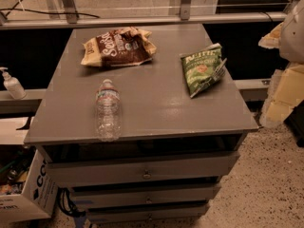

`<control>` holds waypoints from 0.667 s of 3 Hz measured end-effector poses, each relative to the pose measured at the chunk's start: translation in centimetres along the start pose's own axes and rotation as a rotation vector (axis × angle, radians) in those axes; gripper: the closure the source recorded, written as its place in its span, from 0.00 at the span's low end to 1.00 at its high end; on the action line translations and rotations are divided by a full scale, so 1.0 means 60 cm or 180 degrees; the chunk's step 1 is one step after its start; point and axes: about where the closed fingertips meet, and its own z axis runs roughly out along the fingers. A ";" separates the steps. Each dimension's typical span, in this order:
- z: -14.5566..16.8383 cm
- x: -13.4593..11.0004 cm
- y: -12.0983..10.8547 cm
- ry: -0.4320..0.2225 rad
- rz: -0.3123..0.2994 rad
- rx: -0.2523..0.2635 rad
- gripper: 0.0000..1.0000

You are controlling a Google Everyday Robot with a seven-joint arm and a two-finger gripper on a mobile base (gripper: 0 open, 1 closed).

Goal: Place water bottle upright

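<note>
The water bottle [108, 112] is a small clear ribbed bottle with a white cap. It lies on its side on the grey cabinet top [156, 103], near the front left edge, cap pointing toward the back. My gripper [278, 87] shows as pale white and yellowish parts at the right edge of the view. It is beyond the cabinet's right side, far from the bottle, and holds nothing that I can see.
A brown chip bag [118, 46] lies at the back left of the top. A green chip bag [203, 69] lies at the back right. A white pump dispenser [12, 84] stands on a ledge at left. A cardboard box [23, 194] sits on the floor.
</note>
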 end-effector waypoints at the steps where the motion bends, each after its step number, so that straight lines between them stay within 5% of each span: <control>1: 0.000 0.000 0.000 0.0000 0.0000 0.0001 0.00; 2: 0.000 -0.005 0.000 -0.0061 -0.0075 0.0027 0.00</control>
